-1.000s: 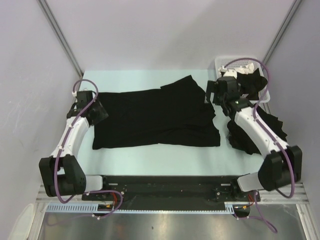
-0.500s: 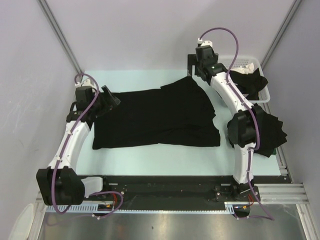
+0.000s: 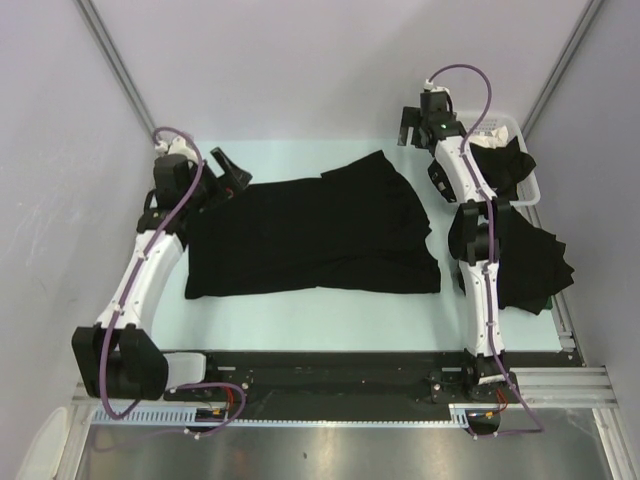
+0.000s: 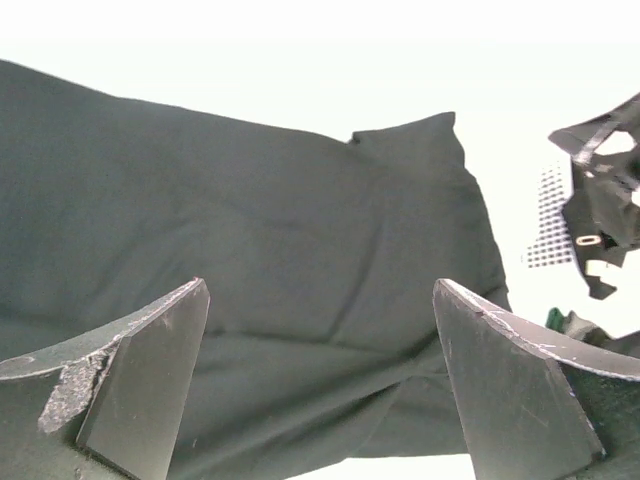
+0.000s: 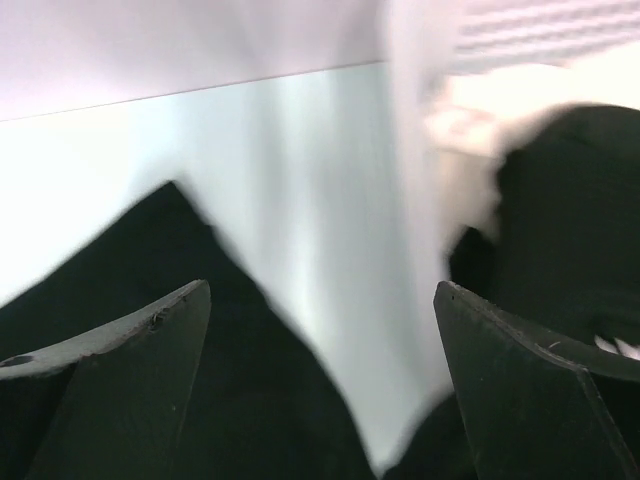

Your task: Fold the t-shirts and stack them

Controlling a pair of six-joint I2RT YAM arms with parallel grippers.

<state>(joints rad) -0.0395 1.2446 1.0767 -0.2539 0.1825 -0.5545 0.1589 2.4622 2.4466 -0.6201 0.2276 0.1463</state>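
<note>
One black t-shirt [image 3: 310, 235] lies spread flat across the middle of the table, a sleeve pointing to the back right. My left gripper [image 3: 232, 175] hangs open just off its left back corner; in the left wrist view the cloth [image 4: 280, 220] fills the space beyond the open left gripper [image 4: 320, 290], which holds nothing. My right gripper [image 3: 412, 125] is raised at the back, between that sleeve and the basket, open and empty. In the blurred right wrist view the right gripper [image 5: 322, 288] has the sleeve [image 5: 150, 270] on its left. More black t-shirts lie heaped [image 3: 535, 265] at the right edge.
A white slotted basket [image 3: 500, 125] stands at the back right corner with a black shirt [image 3: 505, 165] hanging over its rim; the basket [image 5: 540, 30] also shows in the right wrist view. Grey walls close in the back and both sides.
The left gripper has opened wide and risen off the shirt's left edge. The right arm has swung down and back from beside the basket to the table's back edge.
</note>
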